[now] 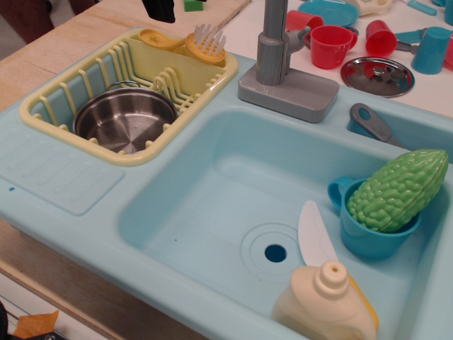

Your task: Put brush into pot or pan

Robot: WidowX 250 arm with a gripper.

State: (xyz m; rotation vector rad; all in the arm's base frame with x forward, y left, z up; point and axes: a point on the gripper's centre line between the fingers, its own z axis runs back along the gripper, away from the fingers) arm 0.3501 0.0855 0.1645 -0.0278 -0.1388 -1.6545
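The brush [202,44] is yellow-orange with white bristles pointing up. It lies in the far end of the yellow dish rack [42,117], its looped handle toward the left. The shiny steel pot [126,120] sits in the near left part of the same rack, a short way in front of the brush. The pot holds nothing. Only a black tip of my gripper [160,8] shows at the top edge, above and behind the brush handle and apart from it. Its jaws are cut off by the frame.
A grey faucet [283,64] stands right of the rack. The blue sink basin [212,198] holds a white blade [315,234], a cream bottle [329,304] and a green gourd [398,190] in a blue cup [375,237]. A steel lid [377,75] and red cups [330,45] are behind.
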